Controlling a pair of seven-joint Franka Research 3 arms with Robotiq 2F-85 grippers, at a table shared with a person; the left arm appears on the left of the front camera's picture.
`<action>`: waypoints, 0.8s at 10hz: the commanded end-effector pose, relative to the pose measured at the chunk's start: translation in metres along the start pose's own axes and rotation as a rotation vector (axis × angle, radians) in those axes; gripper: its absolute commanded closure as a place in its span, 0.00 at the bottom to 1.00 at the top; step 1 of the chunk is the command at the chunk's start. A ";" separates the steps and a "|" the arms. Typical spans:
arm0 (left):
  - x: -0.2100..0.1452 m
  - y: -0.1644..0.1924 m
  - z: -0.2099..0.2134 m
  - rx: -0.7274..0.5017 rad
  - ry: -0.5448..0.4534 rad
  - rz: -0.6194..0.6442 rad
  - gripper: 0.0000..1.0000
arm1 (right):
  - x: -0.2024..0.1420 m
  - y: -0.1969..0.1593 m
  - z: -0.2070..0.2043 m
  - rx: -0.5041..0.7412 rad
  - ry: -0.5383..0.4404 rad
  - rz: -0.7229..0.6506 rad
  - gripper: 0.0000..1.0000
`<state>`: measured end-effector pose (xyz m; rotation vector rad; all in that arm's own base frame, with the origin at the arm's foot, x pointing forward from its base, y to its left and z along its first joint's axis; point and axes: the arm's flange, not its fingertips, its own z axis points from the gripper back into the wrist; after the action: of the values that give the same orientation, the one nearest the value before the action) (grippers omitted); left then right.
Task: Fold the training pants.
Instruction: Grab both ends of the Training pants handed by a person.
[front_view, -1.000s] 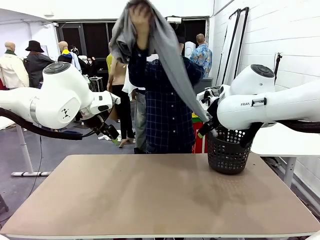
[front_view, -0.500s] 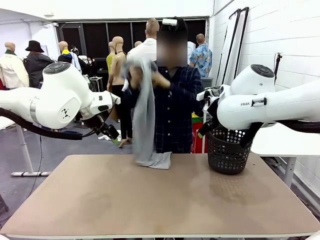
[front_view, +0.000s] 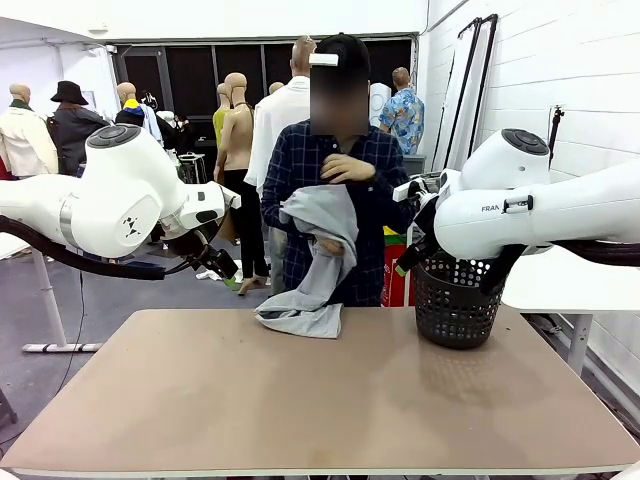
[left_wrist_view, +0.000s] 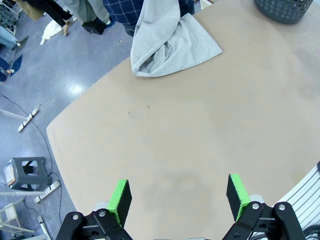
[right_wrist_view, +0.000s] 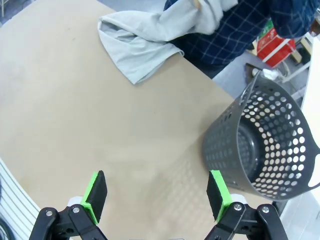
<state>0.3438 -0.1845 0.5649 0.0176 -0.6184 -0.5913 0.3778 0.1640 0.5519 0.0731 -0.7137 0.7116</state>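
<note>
The light grey training pants (front_view: 312, 260) hang bunched from the person's hands (front_view: 345, 168) at the table's far edge, their lower end resting on the tabletop. The same pants (left_wrist_view: 170, 40) lie at the top of the left wrist view, and in the right wrist view the pants (right_wrist_view: 145, 37) trail from the person's arm. My left gripper (left_wrist_view: 178, 197) is raised over the table's left side, open and holding nothing. High above the right side, my right gripper (right_wrist_view: 156, 194) is also open and holds nothing. Both are well away from the cloth.
A dark perforated laundry basket (front_view: 456, 300) stands at the table's far right corner, and this basket (right_wrist_view: 265, 145) is close to my right gripper's view. The tan tabletop (front_view: 320, 400) is bare in front of the pants. The person stands behind the far edge.
The person has brought the pants down from overhead to chest height, and their lower end now rests on the table. Neither arm has moved.
</note>
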 end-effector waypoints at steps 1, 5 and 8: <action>0.000 0.001 0.000 -0.001 -0.001 -0.010 0.00 | 0.000 -0.001 0.000 0.001 -0.001 -0.002 0.00; 0.000 0.001 0.000 -0.001 -0.001 -0.010 0.00 | 0.000 -0.001 0.000 0.001 -0.001 -0.002 0.00; 0.000 0.001 0.000 -0.001 -0.001 -0.010 0.00 | 0.000 -0.001 0.000 0.001 -0.001 -0.002 0.00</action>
<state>0.3438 -0.1845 0.5649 0.0176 -0.6184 -0.5913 0.3778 0.1640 0.5519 0.0731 -0.7137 0.7115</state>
